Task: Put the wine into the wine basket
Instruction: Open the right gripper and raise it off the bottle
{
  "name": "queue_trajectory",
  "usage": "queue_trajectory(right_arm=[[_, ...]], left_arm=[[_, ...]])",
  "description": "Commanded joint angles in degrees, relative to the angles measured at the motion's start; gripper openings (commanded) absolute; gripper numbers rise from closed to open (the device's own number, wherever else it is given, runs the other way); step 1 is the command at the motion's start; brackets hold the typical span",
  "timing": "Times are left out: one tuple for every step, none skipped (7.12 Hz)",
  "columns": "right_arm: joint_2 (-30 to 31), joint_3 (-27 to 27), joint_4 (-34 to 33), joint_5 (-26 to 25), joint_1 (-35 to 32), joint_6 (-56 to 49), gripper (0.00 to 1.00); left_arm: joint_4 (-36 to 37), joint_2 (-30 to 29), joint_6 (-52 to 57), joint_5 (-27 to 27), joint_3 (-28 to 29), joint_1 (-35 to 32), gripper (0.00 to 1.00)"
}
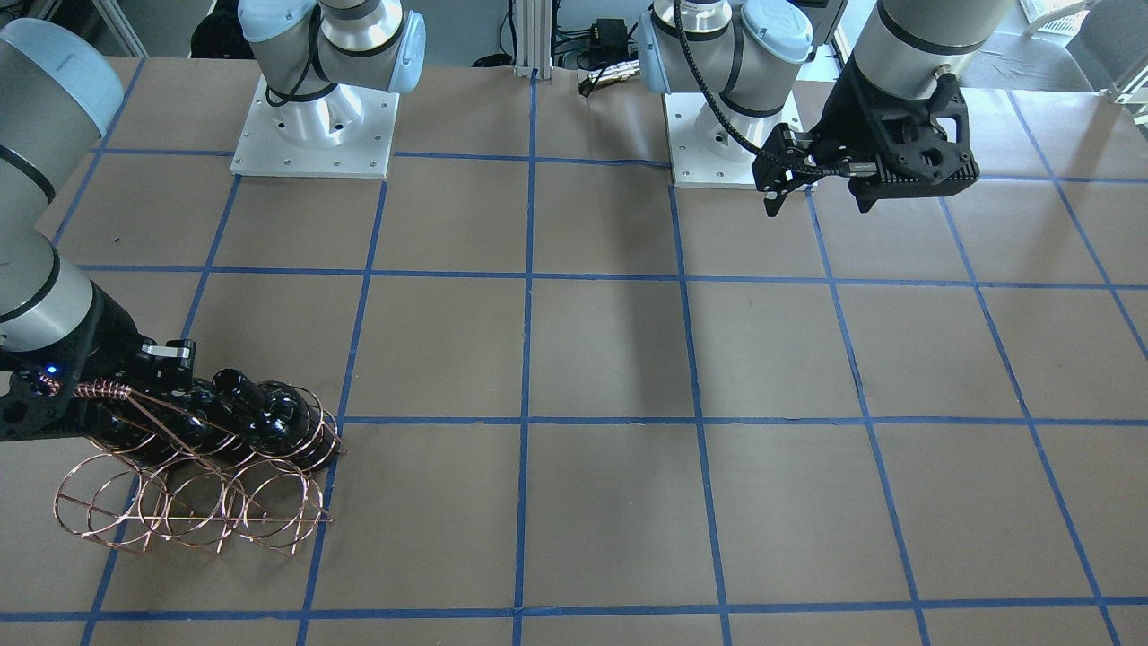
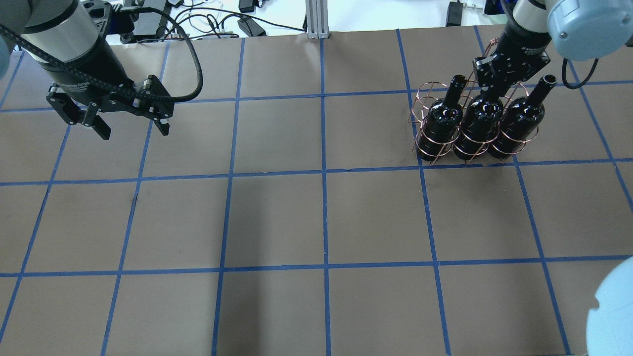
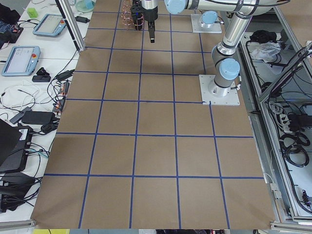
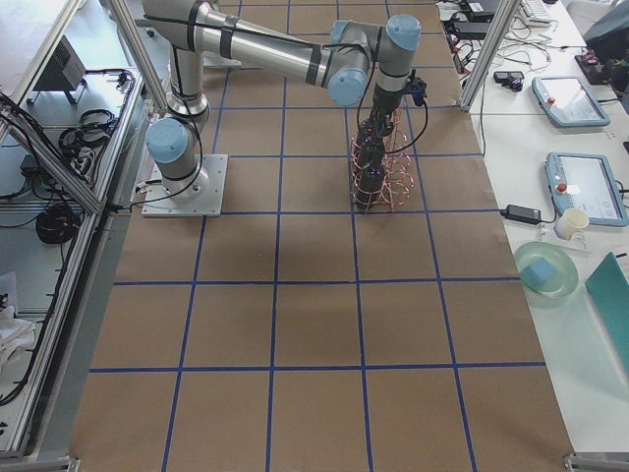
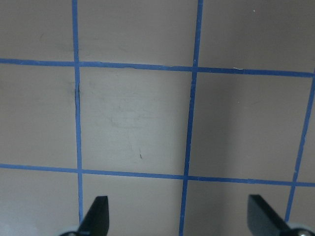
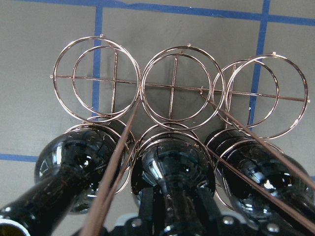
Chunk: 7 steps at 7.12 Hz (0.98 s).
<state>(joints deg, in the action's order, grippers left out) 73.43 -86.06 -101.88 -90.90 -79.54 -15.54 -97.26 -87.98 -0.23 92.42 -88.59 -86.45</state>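
The copper wire wine basket (image 6: pixel 173 87) stands at the far right of the table in the overhead view (image 2: pixel 418 132). Three glossy dark wine bottles stand upright in its row nearer the robot. My right gripper (image 2: pixel 492 89) is over the middle bottle (image 2: pixel 478 123) and is shut on its neck. The neck runs up between the fingers in the right wrist view (image 6: pixel 170 206). The basket's far row of rings is empty. Its handle wires pass beside the gripper. My left gripper (image 2: pixel 135 132) hangs open and empty above the far left of the table, and its fingertips (image 5: pixel 98 211) show bare paper below.
Brown paper with a blue tape grid (image 2: pixel 324 173) covers the table. The two arm bases (image 1: pixel 314 135) (image 1: pixel 731 144) stand at the robot's edge. Tablets, cables, a cup and a bowl (image 4: pixel 545 270) lie on side benches off the table.
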Motion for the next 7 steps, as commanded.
queue_trajectory(right_arm=[[0.0,-0.7,-1.6,-0.4,0.0,0.9,0.97],[0.7,-0.2,-1.6,0.0,0.0,1.6,1.00],[1.5,1.2,-0.9,-0.4,0.0,1.4,1.00],[3.8,4.2,2.9,0.0,-0.3,1.5,1.00],[6.8,6.6,9.3,0.0,-1.9,1.9,1.00],[11.3,6.8,12.6,-0.1,-4.8,5.0,1.00],[13.3,6.7,15.5,-0.5,-10.2,12.6,1.00]], left_arm=[[0.1,0.0,0.0,-0.1,0.0,0.0,1.00],[0.1,0.0,0.1,-0.1,0.0,0.0,1.00],[0.0,0.0,0.1,0.0,0.0,0.1,1.00],[0.0,0.0,0.1,0.0,0.0,0.1,1.00],[0.0,-0.1,0.1,-0.1,0.0,0.1,1.00],[0.0,-0.1,0.1,-0.1,-0.1,0.0,1.00],[0.0,-0.1,0.1,0.0,-0.1,0.0,1.00]])
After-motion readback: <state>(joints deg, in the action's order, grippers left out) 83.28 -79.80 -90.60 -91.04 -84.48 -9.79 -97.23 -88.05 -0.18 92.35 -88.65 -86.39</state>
